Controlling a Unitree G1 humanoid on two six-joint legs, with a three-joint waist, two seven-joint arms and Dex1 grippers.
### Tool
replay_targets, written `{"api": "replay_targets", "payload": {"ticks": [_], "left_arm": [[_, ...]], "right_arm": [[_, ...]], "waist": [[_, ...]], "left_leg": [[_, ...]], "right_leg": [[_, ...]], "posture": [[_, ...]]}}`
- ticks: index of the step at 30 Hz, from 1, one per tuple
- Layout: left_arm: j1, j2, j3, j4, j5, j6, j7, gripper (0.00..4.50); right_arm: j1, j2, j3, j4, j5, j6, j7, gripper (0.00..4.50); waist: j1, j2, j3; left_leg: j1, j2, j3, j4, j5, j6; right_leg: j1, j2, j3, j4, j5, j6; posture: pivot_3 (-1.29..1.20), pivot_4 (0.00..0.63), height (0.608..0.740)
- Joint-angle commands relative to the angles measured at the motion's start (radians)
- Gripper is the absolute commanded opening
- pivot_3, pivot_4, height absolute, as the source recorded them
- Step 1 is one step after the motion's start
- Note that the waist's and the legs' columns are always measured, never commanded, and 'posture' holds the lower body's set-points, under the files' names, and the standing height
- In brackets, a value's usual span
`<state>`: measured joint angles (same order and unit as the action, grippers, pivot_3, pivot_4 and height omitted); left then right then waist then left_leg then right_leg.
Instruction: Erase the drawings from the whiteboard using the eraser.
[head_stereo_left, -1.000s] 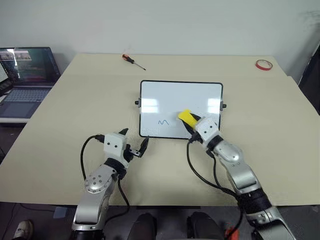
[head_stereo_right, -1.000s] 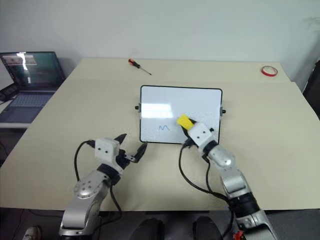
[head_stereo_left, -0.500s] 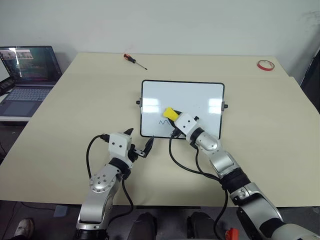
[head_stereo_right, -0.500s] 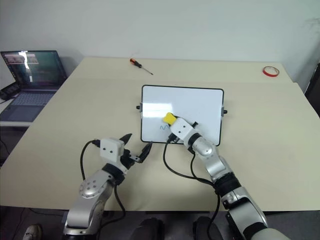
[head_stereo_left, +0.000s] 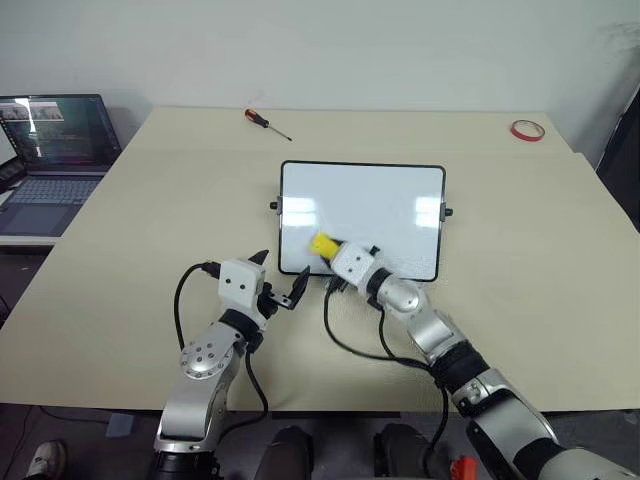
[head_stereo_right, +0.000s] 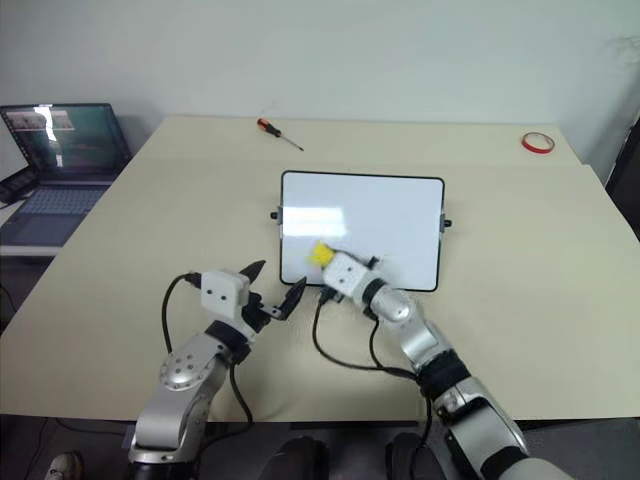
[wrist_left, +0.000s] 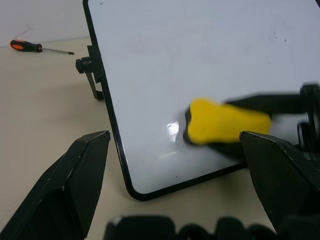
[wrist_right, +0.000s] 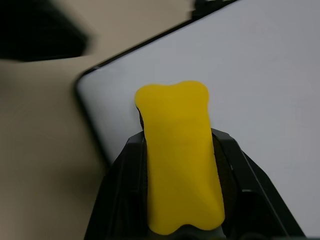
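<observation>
Fingers of the right gripper (head_stereo_left: 327, 248) pinched the yellow eraser (head_stereo_left: 322, 245) against the lower-left part of the whiteboard (head_stereo_left: 362, 217), which stood propped on the table (head_stereo_left: 140, 230). The left gripper (head_stereo_left: 280, 280) hung spread and empty just beside the board's lower-left corner.

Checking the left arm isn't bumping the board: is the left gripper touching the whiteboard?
Apart. In the left wrist view, bare table separates the left gripper from the whiteboard.

Left gripper (head_stereo_left: 277, 283) level with fingers spread, right gripper (head_stereo_left: 322, 245) clamped, right arm reaching across toward the left
</observation>
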<state>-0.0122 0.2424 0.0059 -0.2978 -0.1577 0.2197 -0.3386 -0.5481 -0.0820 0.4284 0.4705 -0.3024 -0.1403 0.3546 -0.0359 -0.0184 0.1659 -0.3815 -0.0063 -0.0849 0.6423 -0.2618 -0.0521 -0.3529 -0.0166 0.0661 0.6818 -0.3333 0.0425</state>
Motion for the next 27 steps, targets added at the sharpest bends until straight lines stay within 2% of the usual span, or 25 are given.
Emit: {"api": "replay_targets", "payload": {"ticks": [1, 7, 11, 15, 20, 27], "left_arm": [[-0.009, 0.004, 0.007, -0.022, -0.002, -0.009, 0.003, 4.5], [0.005, 0.003, 0.01, -0.032, -0.002, -0.007, 0.007, 4.5], [-0.003, 0.004, 0.006, -0.026, -0.003, -0.007, 0.002, 4.5], [-0.026, 0.003, -0.002, -0.006, -0.006, -0.007, -0.008, 4.5], [-0.047, 0.001, -0.011, 0.015, -0.008, -0.009, -0.019, 4.5], [-0.069, -0.002, -0.009, 0.038, -0.007, -0.012, -0.03, 4.5]], "right_arm": [[0.0, -0.002, -0.007, -0.004, 0.007, 0.047, 0.034, 1.31], [-0.097, -0.017, -0.124, 0.042, 0.015, 0.012, -0.141, 1.31], [-0.09, -0.052, -0.164, 0.033, 0.003, -0.001, -0.206, 1.31], [-0.029, -0.103, -0.111, -0.02, -0.037, 0.005, -0.147, 1.31], [0.099, -0.178, -0.061, -0.108, -0.031, 0.096, 0.015, 1.31], [0.135, -0.201, -0.086, -0.187, -0.024, 0.108, 0.029, 1.31]], "waist": [[0.001, 0.0, 0.0], [0.002, 0.0, 0.0], [0.008, 0.0, 0.0], [0.006, 0.0, 0.0], [0.004, -0.001, -0.001], [0.004, -0.001, -0.001]], "left_leg": [[0.0, 0.0, 0.0, 0.0, 0.0, 0.0], [0.0, 0.0, -0.001, 0.001, 0.0, 0.0], [-0.001, -0.001, -0.003, 0.001, 0.0, 0.0], [-0.002, -0.001, -0.002, 0.0, 0.0, 0.0], [0.001, -0.001, -0.002, 0.001, 0.0, 0.0], [0.002, -0.001, -0.003, 0.001, 0.0, 0.0]], "right_leg": [[0.0, 0.0, 0.0, 0.0, 0.0, 0.0], [0.0, 0.0, 0.0, 0.0, 0.0, 0.0], [0.001, -0.001, 0.0, -0.001, 0.0, 0.0], [0.0, -0.001, 0.0, -0.001, 0.0, 0.0], [0.003, -0.001, 0.0, -0.001, 0.0, 0.0], [0.004, -0.001, 0.0, -0.001, 0.0, 0.0]], "posture": [[0.0, 0.15, 0.74], [0.0, 0.15, 0.74], [0.0, 0.15, 0.74], [0.0, 0.15, 0.74], [0.0, 0.15, 0.74], [0.0, 0.15, 0.74]]}}
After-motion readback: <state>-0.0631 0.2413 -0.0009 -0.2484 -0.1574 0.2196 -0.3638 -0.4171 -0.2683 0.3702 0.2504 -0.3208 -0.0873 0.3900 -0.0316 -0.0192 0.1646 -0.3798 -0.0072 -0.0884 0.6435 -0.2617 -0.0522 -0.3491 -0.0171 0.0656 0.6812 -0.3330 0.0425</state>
